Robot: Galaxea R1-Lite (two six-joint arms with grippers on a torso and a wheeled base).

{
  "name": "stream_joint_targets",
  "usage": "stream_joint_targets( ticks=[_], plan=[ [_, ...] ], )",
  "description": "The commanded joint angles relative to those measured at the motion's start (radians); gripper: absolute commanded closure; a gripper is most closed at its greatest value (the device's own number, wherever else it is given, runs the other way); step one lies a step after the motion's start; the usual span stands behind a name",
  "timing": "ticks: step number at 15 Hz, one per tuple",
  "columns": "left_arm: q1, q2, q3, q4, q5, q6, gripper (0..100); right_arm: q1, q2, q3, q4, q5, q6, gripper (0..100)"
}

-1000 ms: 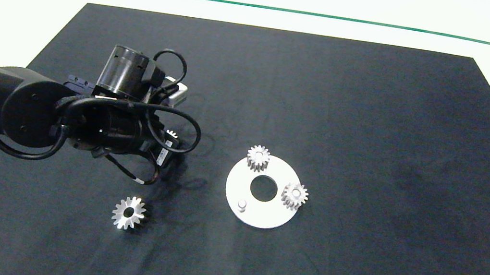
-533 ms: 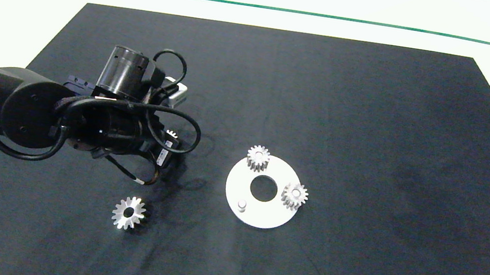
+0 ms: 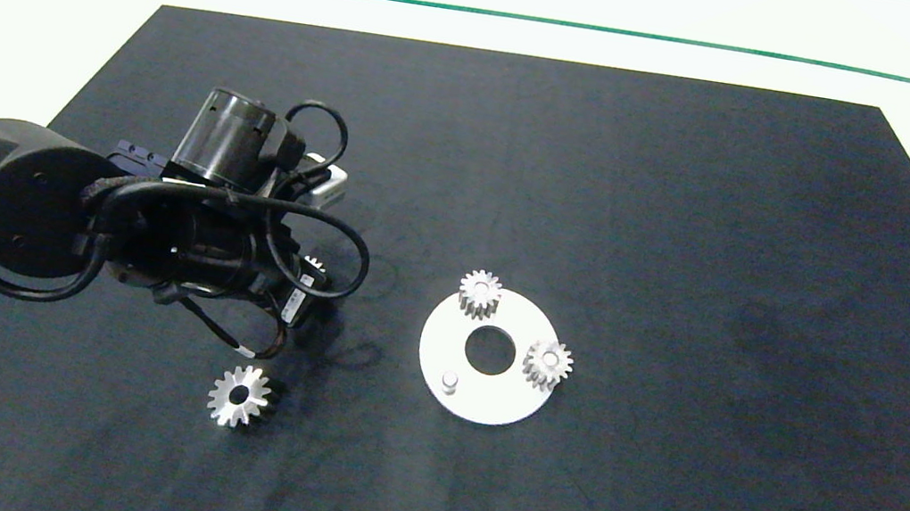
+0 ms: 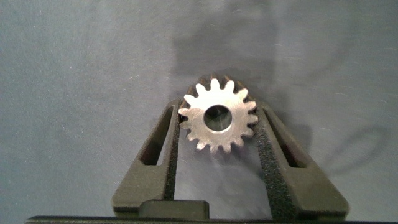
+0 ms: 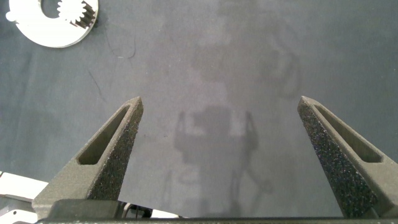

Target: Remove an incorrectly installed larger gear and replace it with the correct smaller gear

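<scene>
The larger gear point(image 3: 240, 396), star-like with a dark centre hole, lies flat on the black mat point(image 3: 692, 237), near the front left. My left gripper point(image 4: 217, 109) is shut on a smaller gear point(image 4: 217, 118), its pads pressing the teeth on both sides. In the head view only that gear's edge point(image 3: 316, 264) peeks out under the left wrist point(image 3: 213, 246), left of the white round plate point(image 3: 487, 400). Two more smaller gears point(image 3: 480, 293) point(image 3: 547, 364) sit on the plate, beside a bare peg point(image 3: 450, 380). My right gripper point(image 5: 221, 102) hangs open over bare mat, outside the head view.
The plate has a round centre hole point(image 3: 489, 350). In the right wrist view the plate point(image 5: 43, 34) shows at one corner. The mat's left edge point(image 3: 99, 72) lies behind the left arm, with pale table beyond it.
The left arm has shifted slightly to the left with the smaller gear in its grip, and its shadow on the mat has moved. The larger gear and the plate have not moved.
</scene>
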Motion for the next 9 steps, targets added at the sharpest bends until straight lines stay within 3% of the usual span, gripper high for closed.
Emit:
stream_joint_targets(
  ticks=[1,6,7,9],
  plan=[
    [-0.044,-0.073,0.002,0.018,0.001,0.0,81,0.0,0.0,-0.002,0.003,-0.001,-0.001,0],
    [-0.222,-0.225,0.072,0.082,0.003,-0.029,81,-0.001,0.0,0.001,0.004,-0.001,0.0,0],
    [-0.256,-0.249,0.1,0.082,0.009,-0.03,81,-0.001,-0.005,0.001,0.004,-0.003,0.0,0],
    [-0.321,-0.271,0.147,0.081,0.047,-0.042,81,-0.009,-0.022,0.003,0.009,-0.003,0.0,0]
  ],
)
